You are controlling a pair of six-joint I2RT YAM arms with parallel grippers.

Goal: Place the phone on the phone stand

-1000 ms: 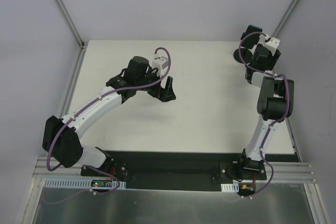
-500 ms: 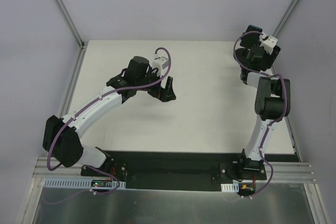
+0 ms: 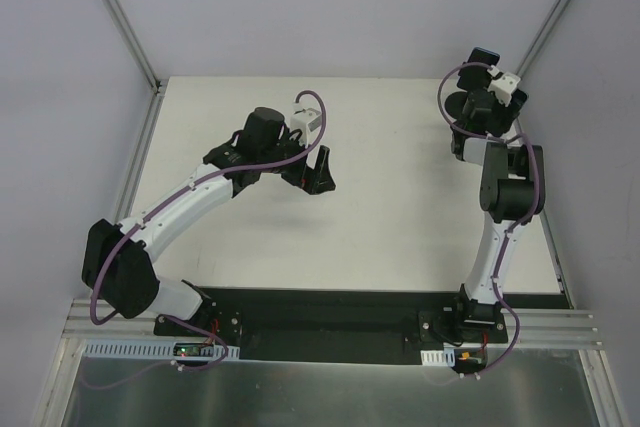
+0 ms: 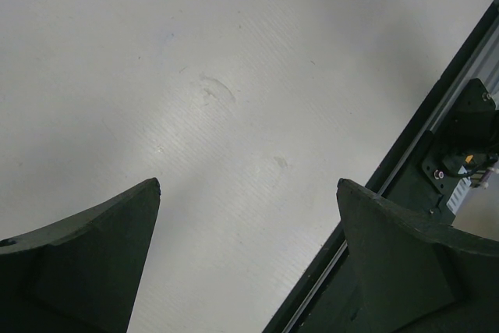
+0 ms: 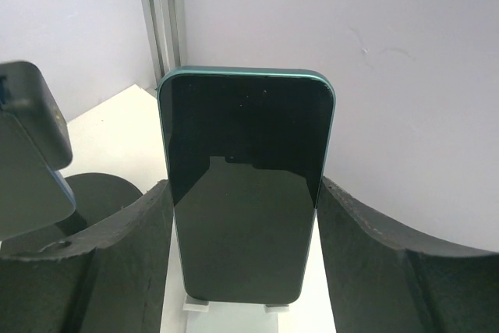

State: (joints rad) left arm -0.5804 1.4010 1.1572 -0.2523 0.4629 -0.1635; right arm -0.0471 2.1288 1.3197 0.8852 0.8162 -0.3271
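The phone, dark-screened with a green rim, stands upright between the fingers of my right gripper, which is shut on its two long edges. From above, the phone and right gripper are at the table's back right corner. The pale phone stand is just under the phone, its two lips at the phone's lower edge; in the top view the phone stand is partly hidden by the arm. My left gripper hangs open over bare table, seen from above at left gripper.
A metal frame post rises in the corner behind the phone, with walls close on both sides. The black rail runs along the table's near edge, with the arm bases on it.
My right wrist has swung a little to the left with the phone, closer over the stand. The left arm has not moved.
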